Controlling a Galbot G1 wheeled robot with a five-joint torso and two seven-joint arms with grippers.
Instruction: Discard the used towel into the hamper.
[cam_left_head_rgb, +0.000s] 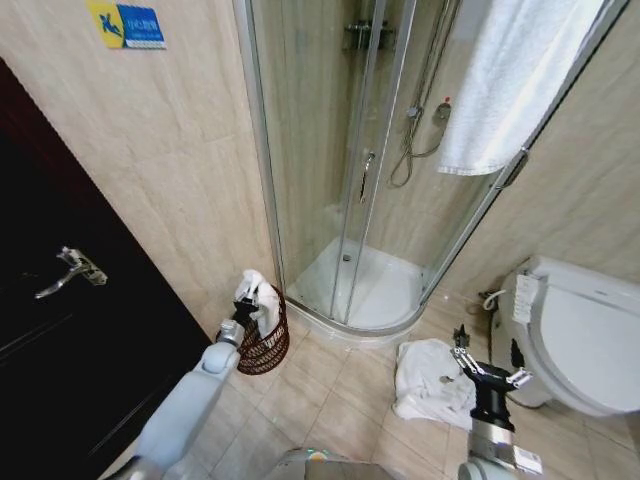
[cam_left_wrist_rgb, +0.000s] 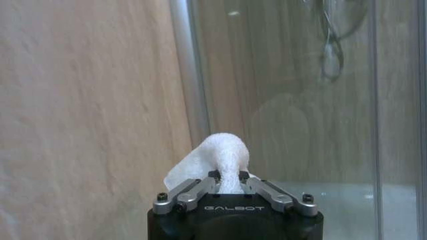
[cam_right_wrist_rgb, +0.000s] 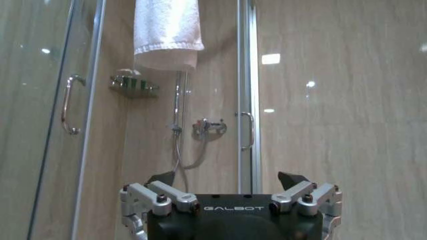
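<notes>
The left arm is smooth pale blue-grey with rounded links. Each gripper has a black body marked GALBOT in white, silver linkage bars with black screws, and dark fingers. The right wrist is black.

Hamper left of shower stall; toilet right; floor towel between.

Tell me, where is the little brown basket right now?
In the head view, the hamper stands on the floor at the robot's left, against the tiled wall beside the shower door, under the left claw holding a white towel.
</notes>
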